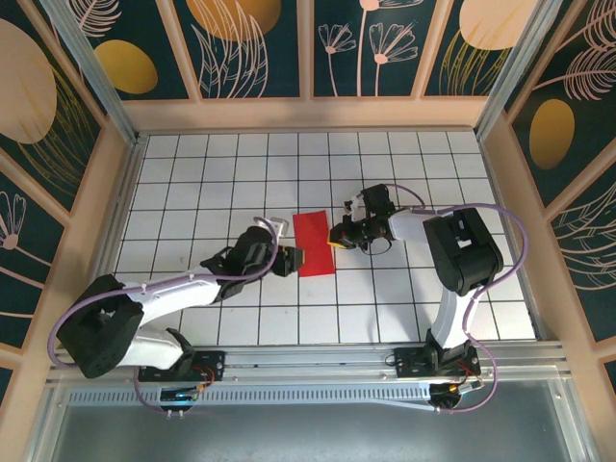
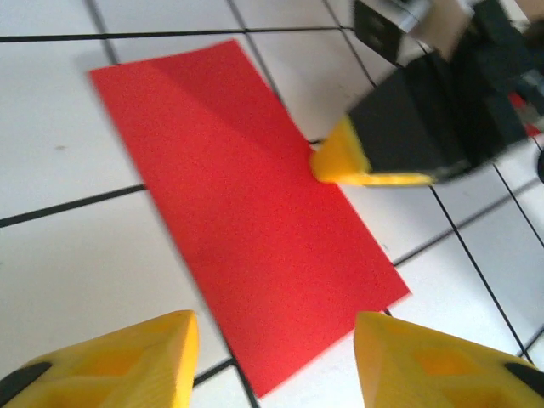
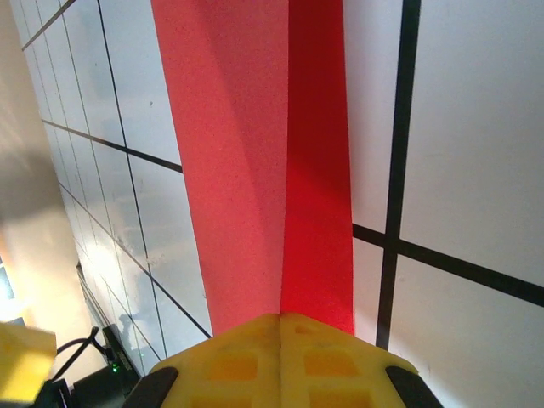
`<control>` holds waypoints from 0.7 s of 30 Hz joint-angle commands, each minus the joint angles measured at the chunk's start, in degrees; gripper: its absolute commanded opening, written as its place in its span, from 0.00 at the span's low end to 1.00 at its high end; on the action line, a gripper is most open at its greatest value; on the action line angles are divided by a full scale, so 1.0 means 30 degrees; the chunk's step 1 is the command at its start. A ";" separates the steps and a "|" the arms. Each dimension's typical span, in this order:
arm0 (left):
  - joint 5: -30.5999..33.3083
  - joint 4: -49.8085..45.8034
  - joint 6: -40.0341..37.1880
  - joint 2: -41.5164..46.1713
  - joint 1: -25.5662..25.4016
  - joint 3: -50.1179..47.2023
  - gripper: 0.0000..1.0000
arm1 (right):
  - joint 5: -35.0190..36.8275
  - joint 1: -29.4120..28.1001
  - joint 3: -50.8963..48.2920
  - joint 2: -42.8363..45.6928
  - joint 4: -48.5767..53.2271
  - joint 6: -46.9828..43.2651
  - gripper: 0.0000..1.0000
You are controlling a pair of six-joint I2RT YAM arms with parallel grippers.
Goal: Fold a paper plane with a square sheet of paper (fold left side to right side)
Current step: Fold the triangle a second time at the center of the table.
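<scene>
Item count: one red square sheet of paper (image 1: pixel 314 243); two grippers, namely the left gripper (image 1: pixel 294 260) and right gripper (image 1: pixel 334 237); one bench (image 1: pixel 192 173).

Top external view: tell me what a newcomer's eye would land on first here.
The red paper, a narrow rectangle lying flat mid-scene on the white grid table, grabs the eye first. Next come the two arms closing in on it. The right end effector is shut, its yellow tip meeting the paper's right edge, and the left end effector is open at the paper's lower left edge.
</scene>
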State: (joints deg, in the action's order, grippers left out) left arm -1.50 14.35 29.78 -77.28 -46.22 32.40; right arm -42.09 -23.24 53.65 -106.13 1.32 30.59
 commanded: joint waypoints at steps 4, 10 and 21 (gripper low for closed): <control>0.2451 -0.0888 -0.1854 -0.1449 -0.2947 0.2167 0.60 | -0.0085 -0.0192 0.0137 0.0996 0.0533 0.0654 0.00; 0.5455 -0.2935 -0.2582 -0.4714 -0.4985 0.5135 0.66 | -0.0357 -0.0316 0.0379 0.1072 0.0766 0.0796 0.00; 0.8976 -0.5631 -0.3452 -0.8678 -0.6163 0.8198 0.72 | -0.0298 -0.0374 0.0486 0.1074 0.0808 0.0874 0.00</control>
State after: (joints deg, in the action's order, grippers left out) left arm 20.51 2.09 20.95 -101.16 -63.88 54.52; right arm -42.11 -23.79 53.76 -104.27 2.61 32.32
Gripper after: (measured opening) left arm 0.721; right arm 0.049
